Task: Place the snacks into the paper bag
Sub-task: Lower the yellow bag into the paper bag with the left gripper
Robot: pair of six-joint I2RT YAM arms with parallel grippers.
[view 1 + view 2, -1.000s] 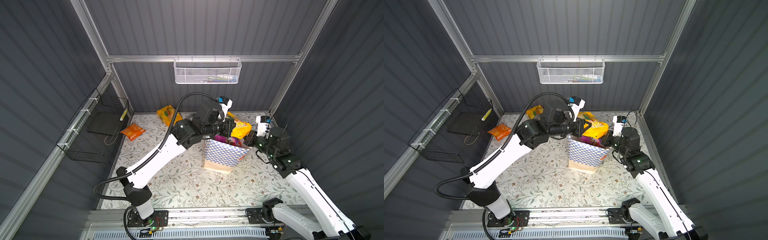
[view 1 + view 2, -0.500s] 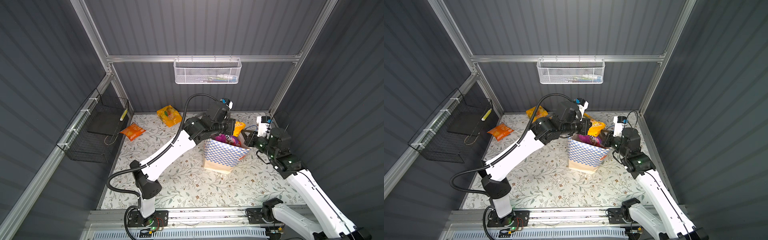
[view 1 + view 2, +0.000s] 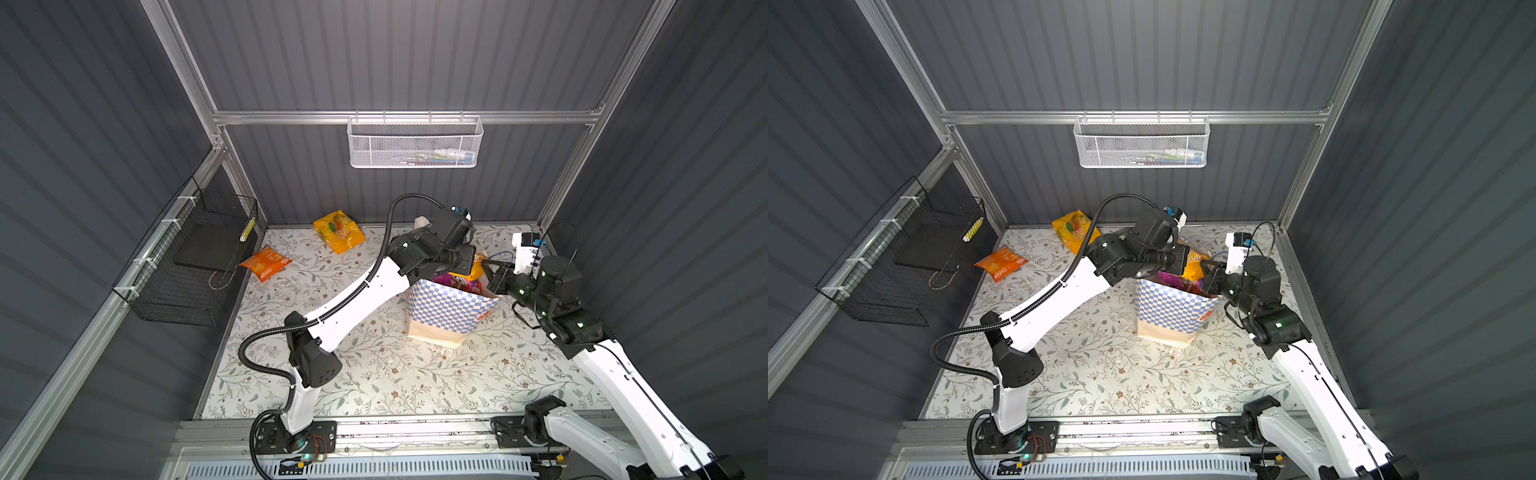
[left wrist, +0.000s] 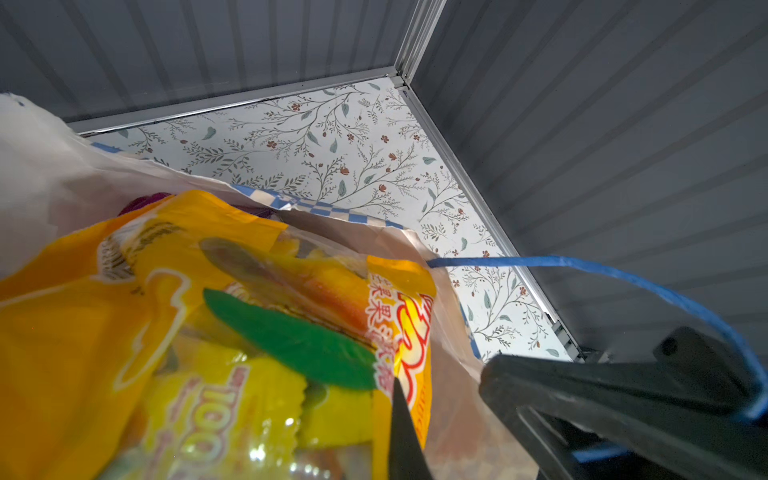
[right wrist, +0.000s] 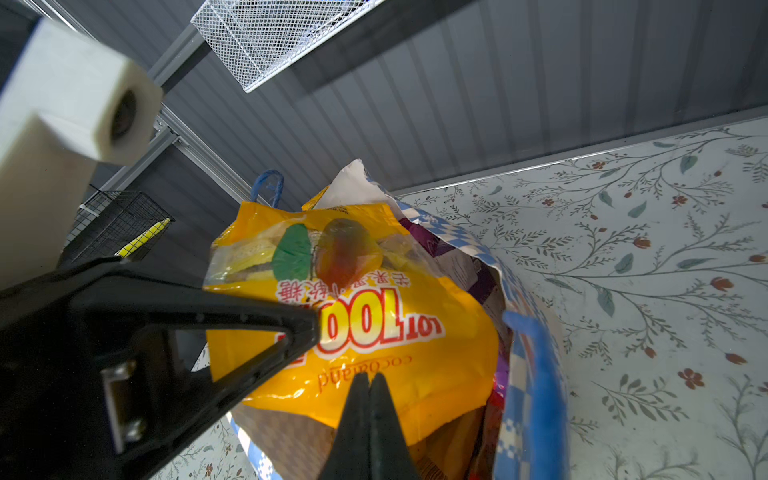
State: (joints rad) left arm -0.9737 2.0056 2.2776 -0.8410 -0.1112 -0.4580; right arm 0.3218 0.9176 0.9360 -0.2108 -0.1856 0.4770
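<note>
Both grippers reach over the paper bag (image 3: pixel 449 307), left gripper (image 5: pixel 303 336) pinching a yellow packet (image 5: pixel 415 365) (right gripper's (image 5: pixel 369 386) jaws closed).

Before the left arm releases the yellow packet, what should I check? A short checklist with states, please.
1. Held packet over the bag mouth: ok.
2. Left jaws shut on it: ok.
3. Bag standing upright: ok.
4. Right jaws gripping the rim: cannot tell.
5. Room left inside: cannot tell.
6. All snacks packed: not ok; orange packet and second yellow packet lie on the table.

Blue-and-white checkered paper bag (image 3: pixel 449 307), yellow packet (image 5: pixel 353 316), floral tabletop (image 3: pixel 374 374).
</note>
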